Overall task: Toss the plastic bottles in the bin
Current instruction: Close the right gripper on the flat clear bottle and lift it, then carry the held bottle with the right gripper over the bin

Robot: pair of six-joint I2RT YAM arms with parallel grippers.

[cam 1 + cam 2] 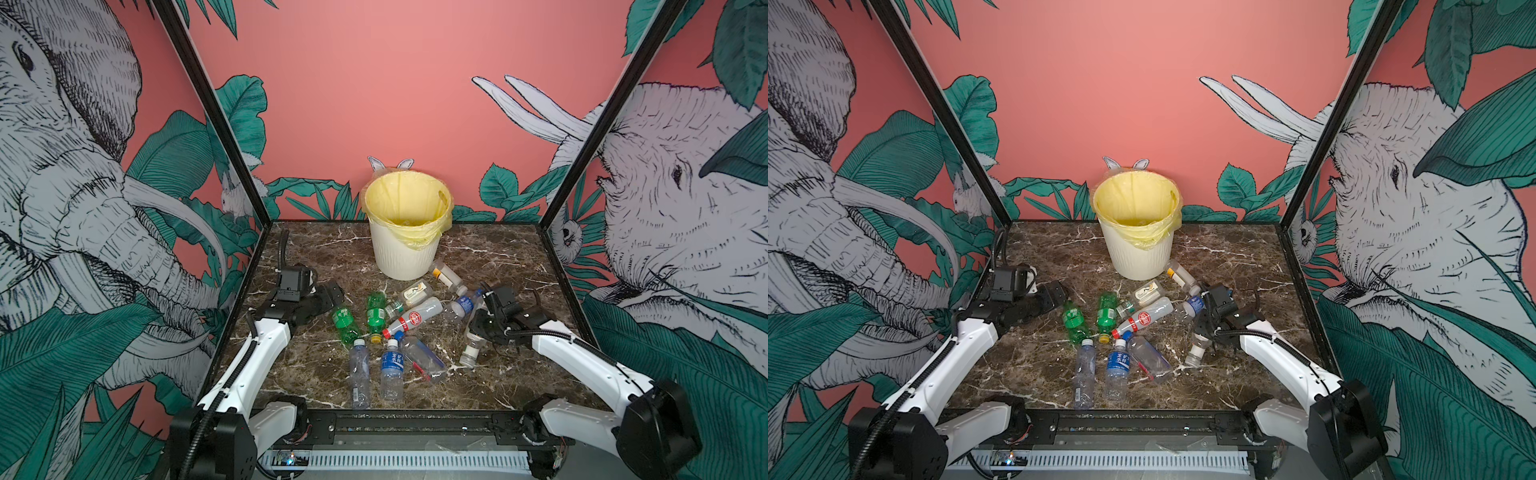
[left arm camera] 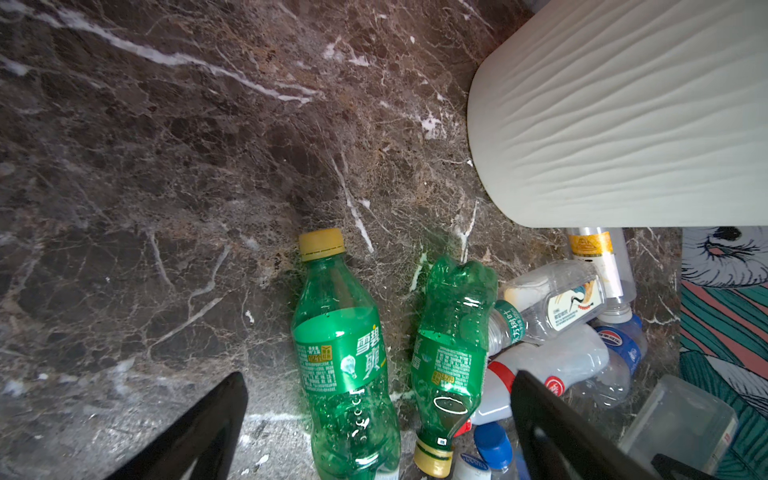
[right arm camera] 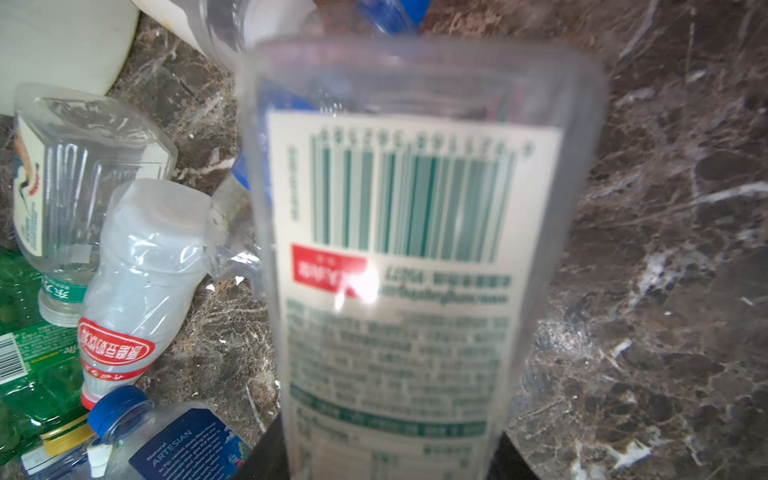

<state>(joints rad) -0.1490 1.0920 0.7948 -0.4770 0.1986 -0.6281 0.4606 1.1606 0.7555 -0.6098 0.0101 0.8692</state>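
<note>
Pinching a clear labelled bottle [image 3: 415, 249], right end effector [image 1: 478, 329] clenched, left end effector [image 1: 330, 296] released beside green bottles [image 1: 345, 324]

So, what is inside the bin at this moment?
The bin shows only its yellow bag lining and a faint clear glint low down, perhaps a bottle. The near wall hides the bottom.
</note>
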